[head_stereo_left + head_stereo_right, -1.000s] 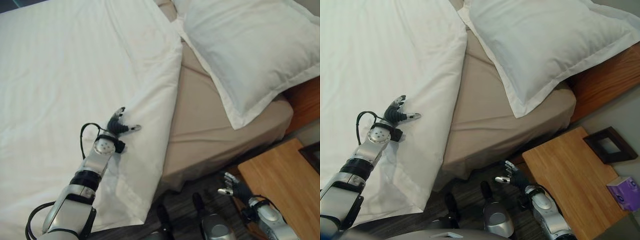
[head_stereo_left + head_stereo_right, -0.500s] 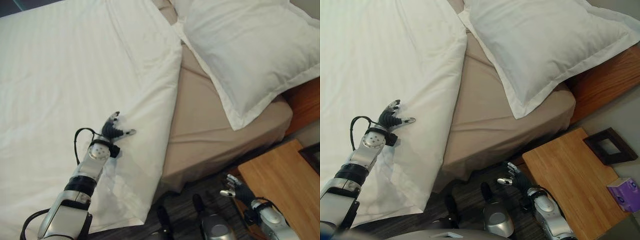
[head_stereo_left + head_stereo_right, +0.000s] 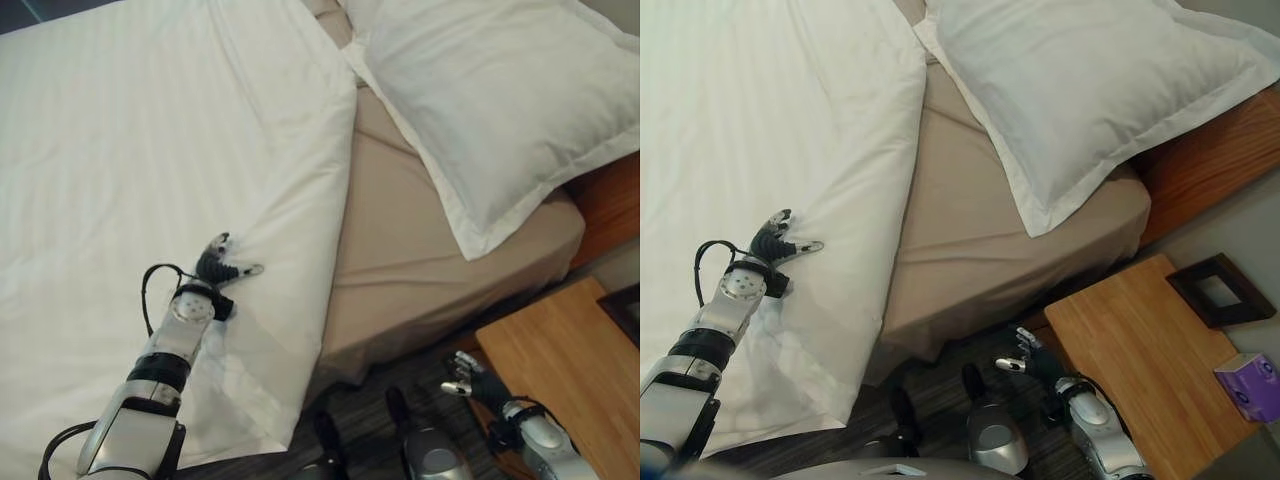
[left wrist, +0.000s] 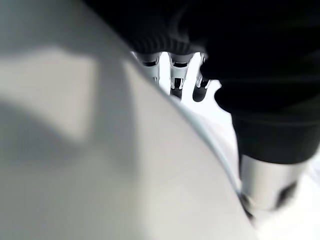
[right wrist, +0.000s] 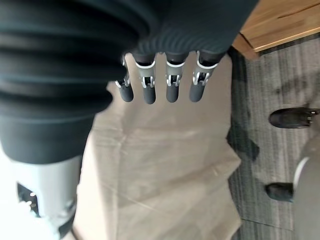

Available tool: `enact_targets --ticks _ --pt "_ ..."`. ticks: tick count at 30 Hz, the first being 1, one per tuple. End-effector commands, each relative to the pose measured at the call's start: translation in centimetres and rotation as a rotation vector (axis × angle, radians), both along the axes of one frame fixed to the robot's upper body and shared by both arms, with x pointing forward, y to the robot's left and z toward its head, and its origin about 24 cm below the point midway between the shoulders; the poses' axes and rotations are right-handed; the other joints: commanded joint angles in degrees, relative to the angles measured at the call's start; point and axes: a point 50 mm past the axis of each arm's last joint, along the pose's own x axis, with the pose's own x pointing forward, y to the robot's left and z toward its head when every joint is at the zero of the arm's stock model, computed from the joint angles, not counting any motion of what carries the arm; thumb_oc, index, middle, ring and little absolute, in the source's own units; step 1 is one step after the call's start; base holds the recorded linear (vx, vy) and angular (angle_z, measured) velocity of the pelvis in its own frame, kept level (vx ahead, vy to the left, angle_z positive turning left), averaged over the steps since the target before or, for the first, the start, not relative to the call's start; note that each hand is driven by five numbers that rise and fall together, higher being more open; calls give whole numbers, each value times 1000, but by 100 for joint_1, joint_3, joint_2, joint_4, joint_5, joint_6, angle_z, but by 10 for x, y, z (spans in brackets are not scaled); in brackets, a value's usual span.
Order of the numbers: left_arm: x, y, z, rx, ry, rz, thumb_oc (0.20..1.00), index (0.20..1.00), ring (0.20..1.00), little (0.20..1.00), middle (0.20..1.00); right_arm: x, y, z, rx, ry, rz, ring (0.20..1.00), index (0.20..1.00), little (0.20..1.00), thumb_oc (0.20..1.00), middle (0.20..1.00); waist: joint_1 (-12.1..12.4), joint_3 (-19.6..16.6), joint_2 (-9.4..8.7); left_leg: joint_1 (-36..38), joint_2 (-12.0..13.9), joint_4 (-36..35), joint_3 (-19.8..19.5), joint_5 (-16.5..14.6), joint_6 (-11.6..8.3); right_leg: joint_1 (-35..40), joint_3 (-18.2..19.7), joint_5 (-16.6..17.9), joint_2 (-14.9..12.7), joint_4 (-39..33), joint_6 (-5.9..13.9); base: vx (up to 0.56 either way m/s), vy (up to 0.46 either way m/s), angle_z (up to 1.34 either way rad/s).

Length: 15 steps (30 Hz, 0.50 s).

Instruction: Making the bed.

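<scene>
A white duvet covers most of the bed, its near edge running diagonally and draping over the bedside, leaving a strip of tan fitted sheet bare between it and a large white pillow at the head. The left hand rests on the duvet near that edge, fingers open and spread at the cloth where a fold rises toward the thumb; whether they actually pinch the fabric cannot be told. The right hand hangs low beside the bed, above the dark grey floor, its fingers relaxed and straight, holding nothing, with the hanging tan sheet just past them. A wooden bedside table stands close by that hand, carrying a dark picture frame and a purple box. A wooden headboard shows behind the pillow.
</scene>
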Motion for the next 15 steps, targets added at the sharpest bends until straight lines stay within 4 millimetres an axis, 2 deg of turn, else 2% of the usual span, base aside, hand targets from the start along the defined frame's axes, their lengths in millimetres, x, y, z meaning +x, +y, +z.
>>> enact_targets --ticks 1,4,5,9,12,13,14,15 --pt "-16 22 -29 19 203 110 200 200 200 200 200 8 2 11 11 -51 41 1000 1000 1000 1000 1000 63 -64 -117 448 93 80 101 -81 -283 -203 7 -7 -25 94 336 0 0 0" --pt "-21 17 -43 -2 269 110 200 200 200 200 200 7 1 10 7 -43 45 1000 1000 1000 1000 1000 -8 -57 -112 455 97 80 171 -94 -294 -234 79 0 3 94 338 10 1 -4" --pt "-21 17 -43 -2 269 110 200 200 200 200 200 7 1 10 6 -43 45 1000 1000 1000 1000 1000 -4 -57 -111 456 97 80 175 -95 -294 -234 83 1 4 94 338 28 -3 -17" --pt "-3 -13 -34 -59 195 17 200 200 200 200 200 7 0 10 -2 -40 49 1000 1000 1000 1000 1000 -60 -98 -81 515 119 80 264 -111 -306 -224 161 -4 30 94 341 35 -10 -12" --pt "19 -54 -3 -154 13 -139 200 200 200 200 200 6 -1 10 -5 -39 47 1000 1000 1000 1000 1000 -67 -97 -35 557 114 80 246 -110 -306 -176 141 -18 14 94 340 8 -17 -1" --pt "31 -100 38 -251 -170 -351 200 200 200 200 200 9 2 11 -13 -46 63 1000 1000 1000 1000 1000 -70 -110 12 580 99 80 193 -106 -305 -118 94 -47 -8 94 336 11 -26 4" --pt "31 -106 45 -271 -202 -376 200 200 200 200 200 11 2 11 -14 -50 64 1000 1000 1000 1000 1000 -71 -120 28 582 94 80 188 -106 -305 -111 92 -50 -14 94 337 19 -17 5" --pt "32 -125 65 -334 -278 -452 200 200 200 200 200 13 3 13 -15 -60 68 1000 1000 1000 1000 1000 -80 -109 56 617 85 80 168 -123 -300 -61 76 -69 -21 94 345 9 -1 11"
